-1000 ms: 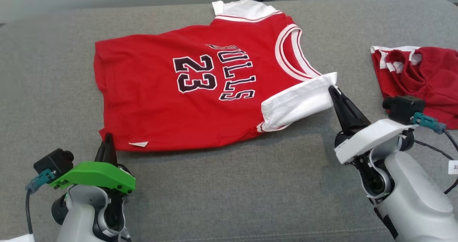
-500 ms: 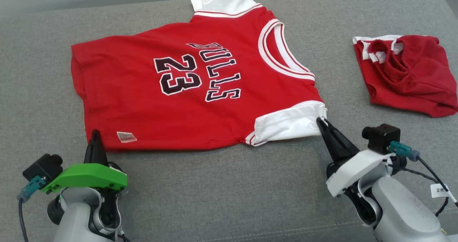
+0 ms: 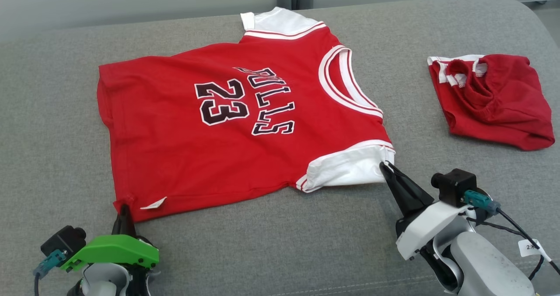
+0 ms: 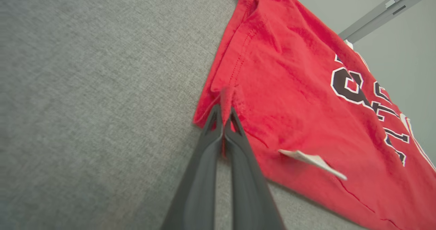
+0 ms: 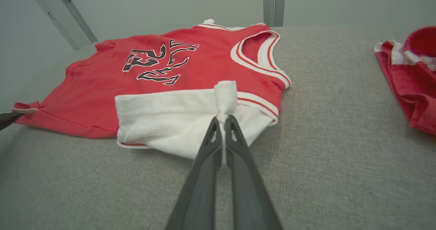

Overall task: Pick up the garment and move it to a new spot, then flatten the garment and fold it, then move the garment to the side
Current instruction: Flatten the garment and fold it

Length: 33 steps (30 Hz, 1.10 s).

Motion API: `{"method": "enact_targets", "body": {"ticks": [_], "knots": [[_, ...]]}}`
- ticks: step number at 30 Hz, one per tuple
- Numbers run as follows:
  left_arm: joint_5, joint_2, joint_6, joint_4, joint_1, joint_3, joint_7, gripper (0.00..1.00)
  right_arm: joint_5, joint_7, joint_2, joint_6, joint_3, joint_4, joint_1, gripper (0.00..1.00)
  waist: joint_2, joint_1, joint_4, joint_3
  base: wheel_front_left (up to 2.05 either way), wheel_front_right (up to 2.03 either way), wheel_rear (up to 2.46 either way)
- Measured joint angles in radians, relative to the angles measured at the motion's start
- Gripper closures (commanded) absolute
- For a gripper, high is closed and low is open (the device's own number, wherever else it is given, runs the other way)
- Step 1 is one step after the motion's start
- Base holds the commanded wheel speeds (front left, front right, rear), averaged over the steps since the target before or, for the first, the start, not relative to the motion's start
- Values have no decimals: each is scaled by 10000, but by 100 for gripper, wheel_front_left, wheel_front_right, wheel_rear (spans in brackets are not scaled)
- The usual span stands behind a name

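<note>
1. Near left: left gripper (image 3: 124, 209) low, fingers angled forward, pinching the jersey (image 3: 227, 125) at its near hem corner.
2. Near right: right gripper (image 3: 385, 168) tilted leftward, clamped on the white sleeve (image 3: 345, 173) edge.
3. Jersey spread flat, mid grey cushion (image 3: 280, 243); crumpled red garment (image 3: 494, 99) far right, well apart.

Soft even light, faint shadows

Grey fabric cushion (image 3: 262, 243) carried two red garments.
A jersey (image 3: 175, 156) printed BULLS 23 lay spread flat, white sleeves out; a crumpled red garment (image 3: 494, 107) with white trim lay well apart to the jersey's right.
</note>
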<state>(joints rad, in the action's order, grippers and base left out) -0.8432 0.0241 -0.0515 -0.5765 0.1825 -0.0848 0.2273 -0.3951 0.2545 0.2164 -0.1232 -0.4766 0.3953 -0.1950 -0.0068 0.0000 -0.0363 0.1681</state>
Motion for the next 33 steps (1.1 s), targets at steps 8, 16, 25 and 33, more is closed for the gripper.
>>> {"method": "enact_targets", "body": {"ticks": [8, 16, 25, 33], "knots": [[-125, 4, 0, -280, -8, 161, 125, 100, 357, 0, -84, -2, 305, -140, 232, 100, 0, 0, -108, -96, 0, 0, 0], [-192, 4, 84, -627, -10, 153, 161, 100, 462, 0, -288, -2, 453, -105, 487, 100, 0, 0, -165, -174, 0, 0, 0], [-194, 4, 128, -1032, -108, 127, 215, 64, 855, 0, -278, -4, 192, 151, 737, 100, 0, 0, -211, -419, 0, 0, 0], [-337, 0, 251, -1160, -400, 207, 261, 0, 1172, 0, -159, -13, -81, 268, 1085, 15, 0, 0, -256, -714, 0, 0, 0]]}}
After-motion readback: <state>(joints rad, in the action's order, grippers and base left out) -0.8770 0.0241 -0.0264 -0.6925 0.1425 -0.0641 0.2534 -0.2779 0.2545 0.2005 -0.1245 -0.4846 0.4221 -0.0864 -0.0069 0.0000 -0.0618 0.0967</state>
